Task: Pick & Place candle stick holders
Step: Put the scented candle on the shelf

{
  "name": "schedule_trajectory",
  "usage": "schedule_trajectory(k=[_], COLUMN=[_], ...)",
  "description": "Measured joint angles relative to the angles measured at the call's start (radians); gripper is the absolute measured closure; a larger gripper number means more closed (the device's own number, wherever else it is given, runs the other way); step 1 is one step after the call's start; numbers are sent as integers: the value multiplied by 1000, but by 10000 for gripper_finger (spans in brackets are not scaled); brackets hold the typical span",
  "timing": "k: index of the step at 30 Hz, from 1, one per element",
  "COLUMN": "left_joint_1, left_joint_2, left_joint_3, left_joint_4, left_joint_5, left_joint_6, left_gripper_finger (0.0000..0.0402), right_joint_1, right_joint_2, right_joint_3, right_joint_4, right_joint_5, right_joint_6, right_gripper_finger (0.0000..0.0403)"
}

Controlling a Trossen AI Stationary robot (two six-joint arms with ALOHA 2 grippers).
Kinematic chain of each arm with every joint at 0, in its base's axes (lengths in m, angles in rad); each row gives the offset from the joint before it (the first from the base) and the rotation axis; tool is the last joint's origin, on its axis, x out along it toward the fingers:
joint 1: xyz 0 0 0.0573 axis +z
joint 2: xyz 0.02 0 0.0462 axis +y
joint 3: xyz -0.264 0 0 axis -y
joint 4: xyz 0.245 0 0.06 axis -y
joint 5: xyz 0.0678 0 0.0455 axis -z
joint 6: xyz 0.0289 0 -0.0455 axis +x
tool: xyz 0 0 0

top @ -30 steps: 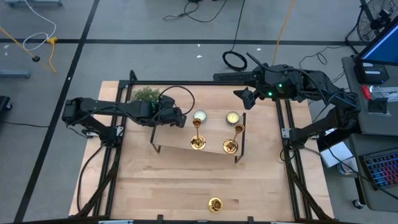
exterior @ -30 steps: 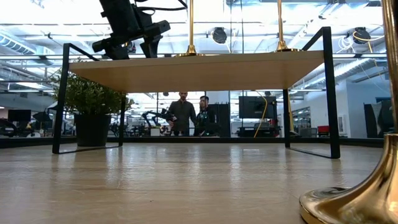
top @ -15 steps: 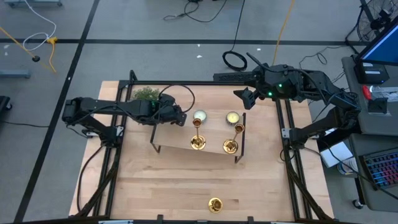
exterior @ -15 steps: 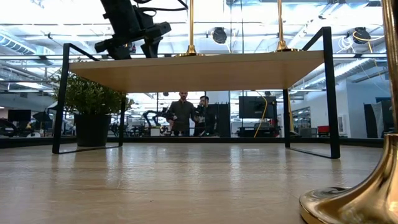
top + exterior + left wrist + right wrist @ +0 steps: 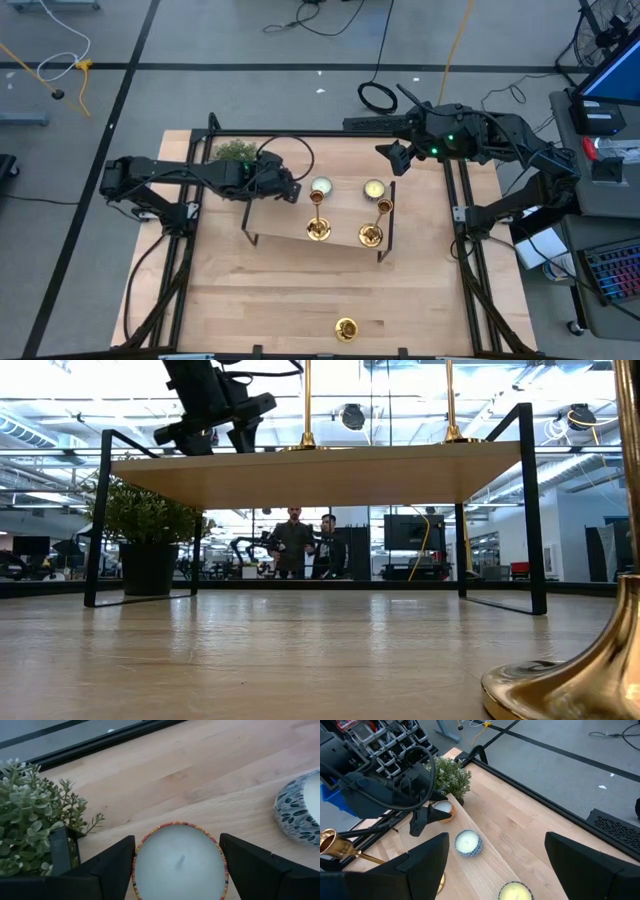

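Left claw [image 5: 177,865] is hanging low over the counter [image 5: 270,300] with its fingers spread on either side of a round white candle [image 5: 179,862], gripping it, beside the green plant [image 5: 30,820]. Right claw [image 5: 396,158] is waiting released high over the counter's far edge. Two candle stick holders [image 5: 318,228] are standing on the small raised shelf [image 5: 290,228] at mid-counter, and a third holder [image 5: 346,328] is sitting near the front edge.

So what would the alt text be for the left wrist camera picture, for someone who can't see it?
A round white candle with a colourful rim sits between the left gripper's two dark fingers on a pale wooden shelf. A bushy green plant stands to one side, and the edge of a blue-patterned candle shows on the other.
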Motion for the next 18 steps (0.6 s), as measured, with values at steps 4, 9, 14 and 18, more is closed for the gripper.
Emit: schedule_trajectory(k=[4,9,14,18], left_joint_1=[0,0,0,0], left_joint_2=[-1,-1,-1,-1], left_joint_3=[0,0,0,0], left_joint_4=[-6,-6,-5,7], left_joint_5=[1,-4,-4,-6], left_joint_6=[0,3,5,6], left_gripper_finger=[108,110,104,81], right_joint_1=[0,0,0,0], right_joint_2=[0,0,0,0], right_joint_3=[0,0,0,0], right_joint_4=[0,0,0,0], right_joint_5=[0,0,0,0], right_joint_6=[0,0,0,0], right_gripper_finger=[78,78,78,78])
